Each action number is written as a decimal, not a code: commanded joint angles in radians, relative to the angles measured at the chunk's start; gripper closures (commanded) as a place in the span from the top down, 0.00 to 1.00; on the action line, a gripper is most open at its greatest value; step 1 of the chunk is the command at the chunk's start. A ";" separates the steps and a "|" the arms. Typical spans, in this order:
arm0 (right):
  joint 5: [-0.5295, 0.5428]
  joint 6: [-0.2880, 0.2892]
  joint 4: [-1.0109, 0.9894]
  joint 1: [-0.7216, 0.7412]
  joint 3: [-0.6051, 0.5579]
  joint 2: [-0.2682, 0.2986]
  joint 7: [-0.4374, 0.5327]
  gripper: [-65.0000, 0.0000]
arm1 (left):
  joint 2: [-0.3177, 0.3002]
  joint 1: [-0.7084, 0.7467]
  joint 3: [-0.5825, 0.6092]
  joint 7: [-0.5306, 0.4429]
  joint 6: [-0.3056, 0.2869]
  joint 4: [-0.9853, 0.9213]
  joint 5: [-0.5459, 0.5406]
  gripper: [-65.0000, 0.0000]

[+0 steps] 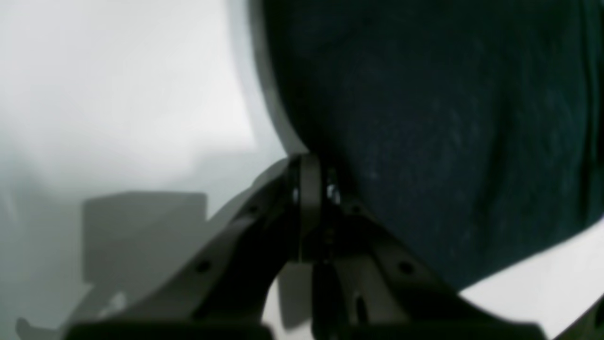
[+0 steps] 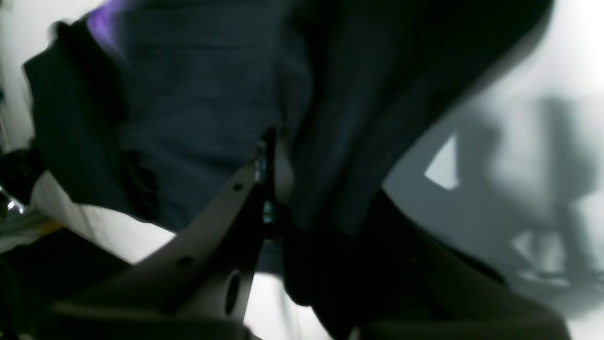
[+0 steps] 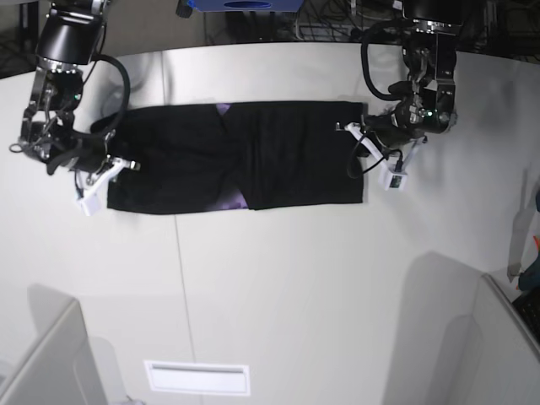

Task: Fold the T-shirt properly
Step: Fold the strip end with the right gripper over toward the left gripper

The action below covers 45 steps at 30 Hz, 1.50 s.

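The black T-shirt (image 3: 278, 156) lies on the white table (image 3: 278, 278) as a long flat strip, with bits of purple print (image 3: 229, 201) showing at the folds. My left gripper (image 3: 364, 150) is at the strip's right end. In the left wrist view it (image 1: 314, 186) is shut, pinching the dark cloth's edge (image 1: 424, 132). My right gripper (image 3: 112, 165) is at the strip's left end. In the right wrist view it (image 2: 273, 174) is shut on a fold of the cloth (image 2: 198, 108), with purple print (image 2: 106, 19) at the top.
A blue object (image 3: 245, 4) and cables sit beyond the table's far edge. A white slot plate (image 3: 197, 377) lies near the front. Grey panels stand at the front left (image 3: 42, 363) and front right (image 3: 472, 329).
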 commanded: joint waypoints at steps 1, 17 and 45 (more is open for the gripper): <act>0.037 -0.010 0.058 0.019 0.004 -0.004 -0.012 0.00 | -0.005 -0.011 0.006 0.010 0.020 0.010 -0.001 0.00; 0.040 -0.094 0.410 -0.029 -0.107 -0.251 -0.147 0.00 | 0.022 -0.079 0.138 0.012 0.057 0.010 -0.002 0.00; 0.034 -0.131 0.292 -0.031 -0.344 -0.349 0.008 0.00 | 0.018 -0.059 0.125 0.013 0.057 0.018 -0.004 0.00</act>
